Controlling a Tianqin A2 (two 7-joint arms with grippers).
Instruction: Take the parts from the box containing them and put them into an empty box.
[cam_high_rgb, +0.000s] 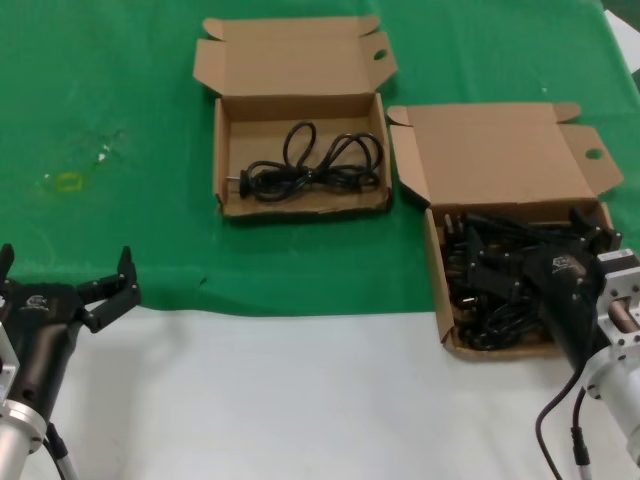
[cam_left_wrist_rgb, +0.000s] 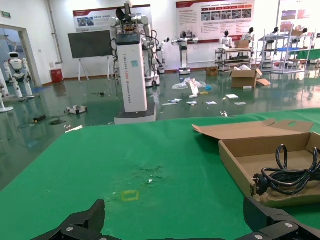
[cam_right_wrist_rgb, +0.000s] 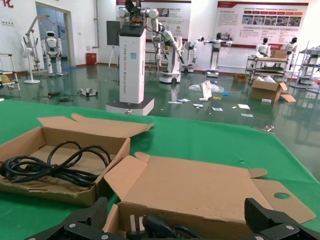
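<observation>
Both grippers hang above the near part of the surface. Left gripper (cam_high_rgb: 68, 283) by the near-left corner, jaws spread wide, nothing between them; its fingertips (cam_left_wrist_rgb: 85, 218) frame bare green cloth (cam_high_rgb: 110, 90) in the left wrist view. Right gripper (cam_high_rgb: 535, 240) at the near-right, held above the box containing them (cam_high_rgb: 436, 262), its black body over the heap. Right wrist view shows its fingers (cam_right_wrist_rgb: 82, 220) set wide apart above the parts (cam_high_rgb: 485, 300); nothing is gripped. That carton stands toward the right edge, tall lid (cam_high_rgb: 500, 150) folded back and away, round-holed tab at its far-right corner; a tangle of black cords and plugs fills it. Second carton, the empty box, lies toward the far edge, centre-left, well apart from the left gripper and just beside the full carton's lid, short lid open toward the far edge. One looped cord (cam_high_rgb: 310, 165) already lies flat inside it, plug end (cam_left_wrist_rgb: 261, 182) toward its left wall. Yellowish smear (cam_high_rgb: 68, 181) on the cloth near the left edge.
</observation>
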